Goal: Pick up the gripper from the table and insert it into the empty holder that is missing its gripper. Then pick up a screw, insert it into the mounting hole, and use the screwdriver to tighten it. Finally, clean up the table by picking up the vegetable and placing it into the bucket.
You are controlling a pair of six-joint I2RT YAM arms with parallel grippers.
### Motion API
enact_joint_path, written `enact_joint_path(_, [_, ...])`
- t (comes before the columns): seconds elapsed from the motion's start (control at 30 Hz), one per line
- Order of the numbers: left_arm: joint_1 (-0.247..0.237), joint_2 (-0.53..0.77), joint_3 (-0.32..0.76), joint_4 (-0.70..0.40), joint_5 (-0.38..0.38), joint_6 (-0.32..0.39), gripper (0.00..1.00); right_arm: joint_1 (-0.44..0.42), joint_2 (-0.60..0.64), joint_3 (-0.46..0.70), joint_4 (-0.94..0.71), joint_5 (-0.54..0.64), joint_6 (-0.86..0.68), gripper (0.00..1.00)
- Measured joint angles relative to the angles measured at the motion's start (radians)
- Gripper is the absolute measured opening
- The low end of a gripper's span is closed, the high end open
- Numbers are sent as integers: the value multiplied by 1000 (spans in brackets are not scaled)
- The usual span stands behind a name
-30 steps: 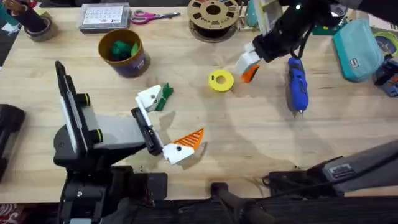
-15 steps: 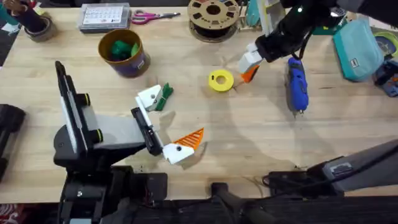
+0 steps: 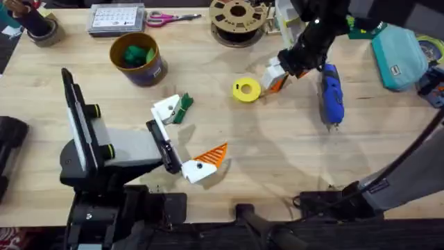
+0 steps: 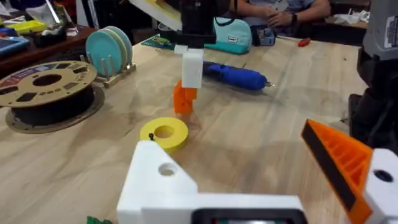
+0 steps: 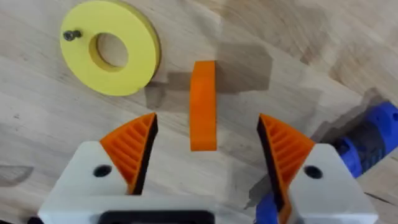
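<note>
The orange gripper (image 5: 203, 104) lies on the wooden table (image 3: 291, 160), just beside the yellow ring (image 5: 111, 55), on the side of it toward the blue screwdriver (image 3: 331, 94). In the right wrist view it sits between the two orange ribbed pads (image 5: 134, 152) of the right gripper (image 5: 205, 149), which hangs directly above it with its jaws spread wide and nothing in them; neither pad touches the piece. From overhead the right gripper (image 3: 276, 73) shows between the ring (image 3: 245, 90) and the screwdriver, with the dark arm (image 3: 312, 35) reaching in over the far side of the table. A small dark screw (image 5: 72, 35) rests on the ring's flat top, near its outer edge.

On the other side of the ring, toward the left arm, stands the left gripper (image 3: 186, 139), its jaws wide apart and holding nothing. One finger carries an orange ribbed pad (image 3: 211, 154); the other is the bare white holder (image 3: 166, 110), its mounting hole visible in the left wrist view (image 4: 166, 169). The dark green vegetable (image 3: 184, 107) lies against the holder on the side facing the ring. Beyond the holder, farther from the ring, is the bucket (image 3: 154, 68), with bright green lumps (image 3: 137, 54) inside. A brown spool (image 3: 238, 19) sits past the ring at the table's far edge.
</note>
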Motion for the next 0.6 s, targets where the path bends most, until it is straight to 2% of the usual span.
enact_joint_path(0.23, [0,0,0,0,0,0,990,0,26,18,24,-2,4,889])
enact_joint_path(0.43, [0,0,0,0,0,0,990,0,26,22,23,-3,6,755])
enact_joint_path(0.53, [0,0,0,0,0,0,990,0,26,23,23,-3,6,634])
enact_joint_path(0.57, [0,0,0,0,0,0,990,0,26,23,24,-3,8,566])
enact_joint_path(0.6, [0,0,0,0,0,0,990,0,26,23,24,-3,8,439])
